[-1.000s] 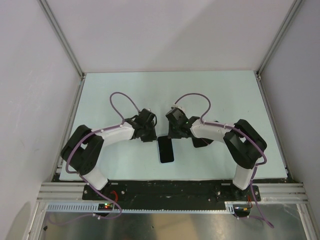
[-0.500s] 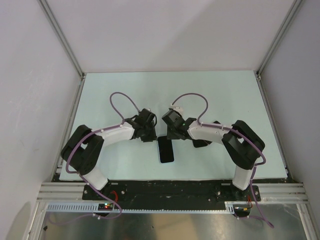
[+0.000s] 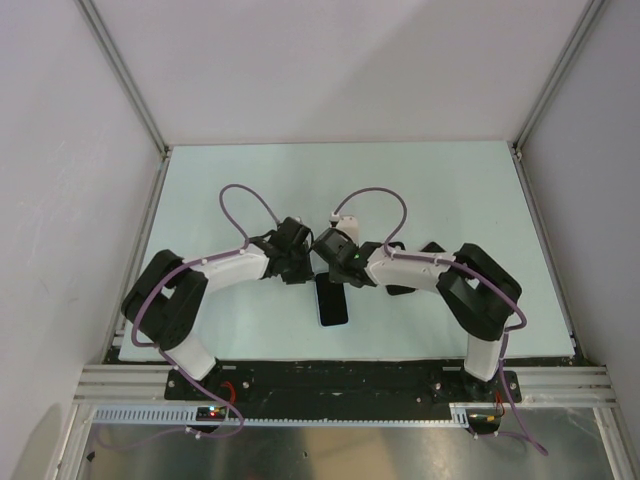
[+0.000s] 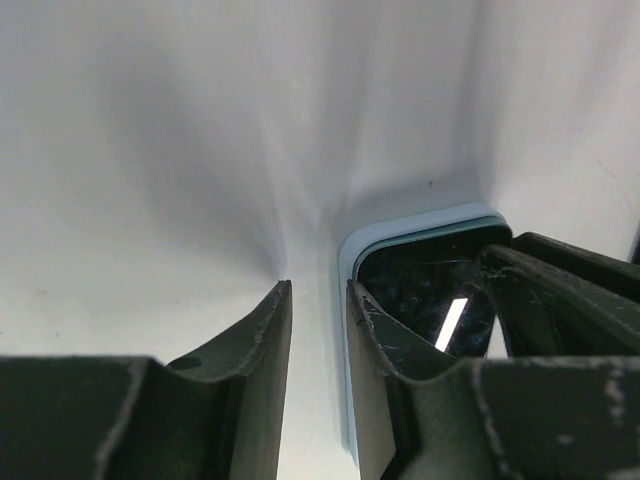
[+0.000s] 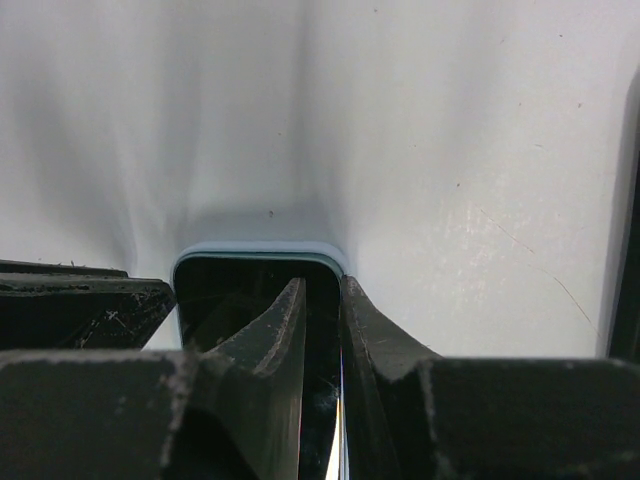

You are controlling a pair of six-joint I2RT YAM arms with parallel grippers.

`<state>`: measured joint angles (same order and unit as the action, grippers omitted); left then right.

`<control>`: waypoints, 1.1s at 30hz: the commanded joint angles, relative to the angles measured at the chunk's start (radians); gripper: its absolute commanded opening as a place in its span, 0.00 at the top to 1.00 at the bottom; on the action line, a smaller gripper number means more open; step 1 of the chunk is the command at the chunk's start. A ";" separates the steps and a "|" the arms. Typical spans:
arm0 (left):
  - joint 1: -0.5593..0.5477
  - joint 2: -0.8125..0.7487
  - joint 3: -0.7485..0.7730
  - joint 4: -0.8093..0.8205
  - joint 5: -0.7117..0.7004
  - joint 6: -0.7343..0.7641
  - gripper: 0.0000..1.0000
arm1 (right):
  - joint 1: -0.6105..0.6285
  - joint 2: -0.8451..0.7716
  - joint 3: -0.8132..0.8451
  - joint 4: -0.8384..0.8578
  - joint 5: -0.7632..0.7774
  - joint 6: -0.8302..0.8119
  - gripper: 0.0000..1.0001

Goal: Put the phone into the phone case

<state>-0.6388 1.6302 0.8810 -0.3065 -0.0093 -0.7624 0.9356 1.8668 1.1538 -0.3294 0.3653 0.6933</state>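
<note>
The left end effector (image 4: 318,295) is held with its fingers part open, a clear gap left and nothing pinched. Just to its right and under its right finger lies the far corner of the phone (image 3: 332,302), which rests flat on the worktop (image 3: 240,190) below and between both end effectors. A pale rim of the phone case (image 4: 346,262) is seen round that far end, so the phone is judged to be at least partly seated there. The glass slab is expected to be stiff, smooth, slippery and breakable, so pressure is best applied flat at its edges and corners, with the softer case steadied at its rim. The right end effector (image 5: 322,288) is nearly closed on nothing, with the phone's far right edge beneath it
</note>
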 commanded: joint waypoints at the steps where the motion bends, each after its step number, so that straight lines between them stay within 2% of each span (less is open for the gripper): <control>1: -0.009 -0.037 0.024 0.070 0.025 -0.031 0.66 | 0.076 0.213 -0.089 -0.044 -0.196 0.038 1.00; 12: -0.007 -0.007 0.028 0.071 0.020 -0.041 0.66 | 0.090 0.241 -0.114 -0.020 -0.224 0.055 1.00; 19: -0.008 0.005 0.016 0.073 0.022 -0.039 0.68 | 0.033 0.141 -0.144 0.014 -0.245 0.041 0.99; 21: -0.008 -0.007 0.015 0.073 0.022 -0.037 0.68 | 0.006 0.088 -0.146 0.025 -0.259 0.026 0.94; 28: -0.009 -0.058 0.007 0.073 0.036 -0.032 0.66 | -0.071 -0.141 -0.145 0.004 -0.245 -0.015 0.68; 33: -0.016 -0.080 -0.014 0.072 0.042 -0.030 0.65 | -0.075 -0.213 -0.149 -0.050 -0.202 -0.020 0.62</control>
<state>-0.6411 1.6047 0.8787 -0.2615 0.0147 -0.7860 0.8619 1.7153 1.0138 -0.2607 0.1364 0.7010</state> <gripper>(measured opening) 0.345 0.370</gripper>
